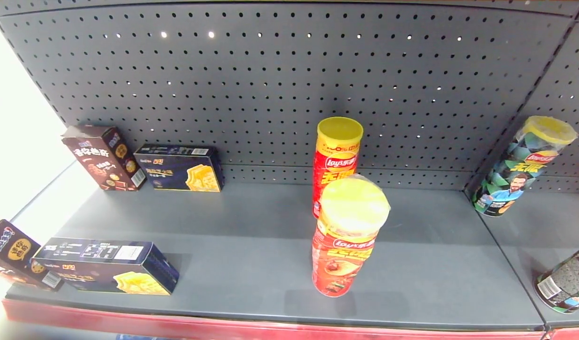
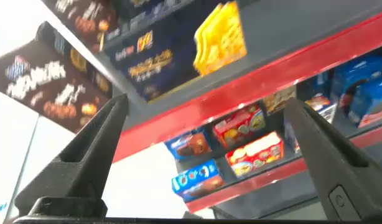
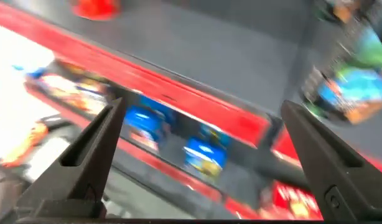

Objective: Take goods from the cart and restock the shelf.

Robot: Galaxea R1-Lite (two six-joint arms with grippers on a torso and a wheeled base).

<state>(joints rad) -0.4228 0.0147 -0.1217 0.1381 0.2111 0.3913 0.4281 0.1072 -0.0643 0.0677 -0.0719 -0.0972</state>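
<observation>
- Judging from two empty end effectors, the step in hand looked like the fetch. Nothing was carried, so an item from the cart was needed before any placing could start.
- The left end effector point(image 2: 204, 102) had its fingers spread wide with nothing between them. It sat in front of the shelf point(image 1: 251, 245), higher than its red front lip, looking slightly down at the front navy box point(image 2: 172, 56) and the dark cookie box point(image 2: 48, 81) at the shelf's left front corner. It touched neither.
- The right end effector point(image 3: 201, 104) was likewise parted and empty, out in front of the lip and apart from everything stocked. That view was too blurred to tell more.
- Two red cans stood upright near the middle of the shelf. The front red can point(image 1: 346, 241) was just ahead of the rear red can point(image 1: 336, 151).
- A brown box point(image 1: 103, 158) and a rear navy box point(image 1: 180, 167) stood against the back panel on the left.
- A green can point(image 1: 520, 170) stood beyond the divider on the right.
- The next move probably called for turning to the cart, closing on one item and lifting it clear above the lip.
- The bare stretch between the front navy box and the front red can looked the easiest slot. A careless approach could tip the tall cans.
</observation>
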